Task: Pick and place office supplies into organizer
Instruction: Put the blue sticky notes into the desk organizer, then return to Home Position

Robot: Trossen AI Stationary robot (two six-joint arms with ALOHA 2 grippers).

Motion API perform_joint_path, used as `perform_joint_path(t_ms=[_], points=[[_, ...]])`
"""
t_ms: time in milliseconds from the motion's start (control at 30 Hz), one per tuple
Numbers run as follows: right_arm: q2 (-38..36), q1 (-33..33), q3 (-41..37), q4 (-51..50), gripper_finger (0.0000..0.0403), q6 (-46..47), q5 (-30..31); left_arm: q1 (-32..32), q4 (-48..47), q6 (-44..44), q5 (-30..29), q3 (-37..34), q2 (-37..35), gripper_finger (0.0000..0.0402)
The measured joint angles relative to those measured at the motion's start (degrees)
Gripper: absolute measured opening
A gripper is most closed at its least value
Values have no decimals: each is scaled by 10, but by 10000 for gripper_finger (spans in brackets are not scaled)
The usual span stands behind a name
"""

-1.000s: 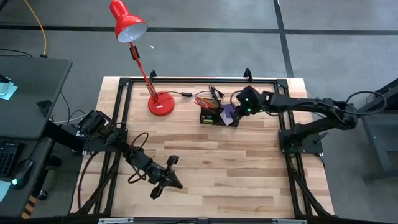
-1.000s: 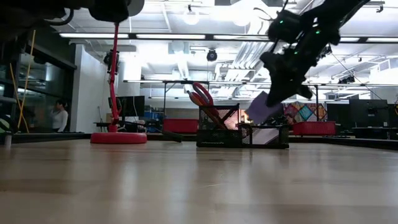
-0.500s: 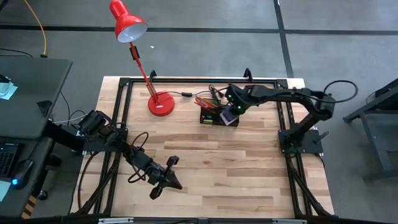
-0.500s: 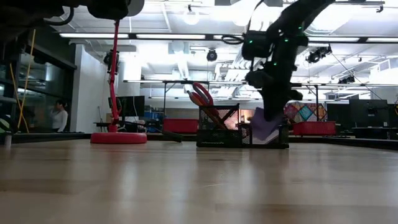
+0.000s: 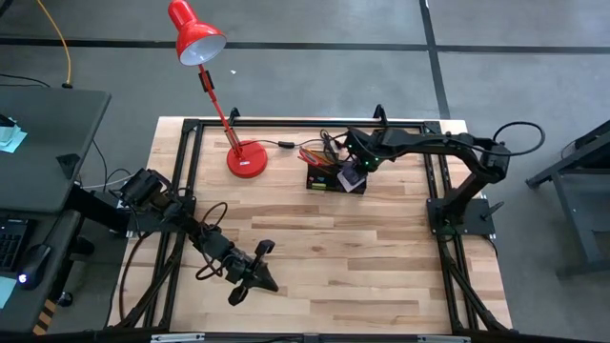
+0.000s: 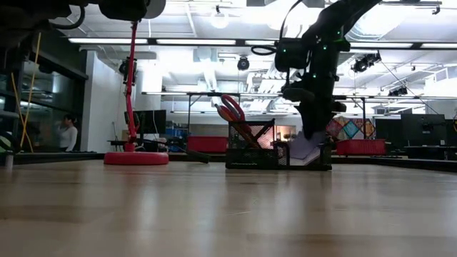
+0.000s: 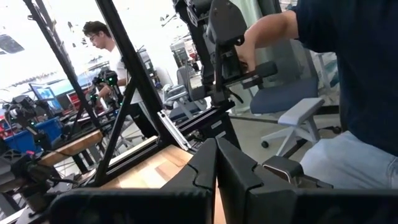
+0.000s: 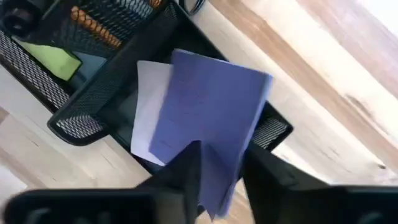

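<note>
Setting: a pale wooden table is seen from above, with a red desk lamp near the far-left part and a black mesh organizer near the far middle.

Organizer: 2 compartments are visible in the right wrist view; orange-yellow pencils and a yellow-green note are kept in one, and red-handled scissors are seen standing up in it from table height.

Task's thing: a blue-purple square pad is held tilted over the organizer's other compartment, its far part already above the mesh wall; a white sheet shows beneath it.

Right gripper: it is placed directly over the organizer, and its 2 dark fingers are set on either side of the pad's near edge. The gap between them looks slightly loosened, but the pad is still seen between them, so it is judged to be gripped or only just being let go.

Left gripper: it is parked raised over the near-left part of the table, well apart from the organizer, with its fingers pressed together on nothing.

Background: a person seated on a chair is seen in the left wrist view beyond the table.

Step in hand: the pad is being delivered into the organizer.

Next move: a full release is called for, with the pad's overhanging edge kept inside the wall, then a straight lift clear.
</note>
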Motion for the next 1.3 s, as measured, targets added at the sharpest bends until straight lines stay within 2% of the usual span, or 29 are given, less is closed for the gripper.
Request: perform_joint_path(t_ms=[167,267,367,567,700,767,900,1000,1100,1200,1300], points=[[-5,0,0,14,167,-21,12,0,0,9,0,0,0,1],[-5,0,0,12,188,-23,38,0,0,12,0,0,0,1],[-5,0,0,6,189,-27,61,0,-1,14,0,0,0,4],[-9,4,0,-11,162,-32,63,0,-1,19,0,0,0,3],[-32,36,-2,12,152,-56,65,0,14,16,-41,0,0,1],[-59,69,-20,66,150,-56,72,0,17,9,-63,0,-3,2],[-136,149,-95,228,149,-57,44,0,9,2,-93,0,-9,1],[-189,215,-169,376,149,-59,20,2,-25,4,-179,0,-26,1],[-222,270,-245,545,149,-60,0,28,-110,-29,-262,0,-54,1],[-247,305,-299,618,149,-65,21,72,-219,-93,-222,0,-96,0],[-270,335,-343,631,146,18,55,102,-327,-148,-207,0,-122,0]])
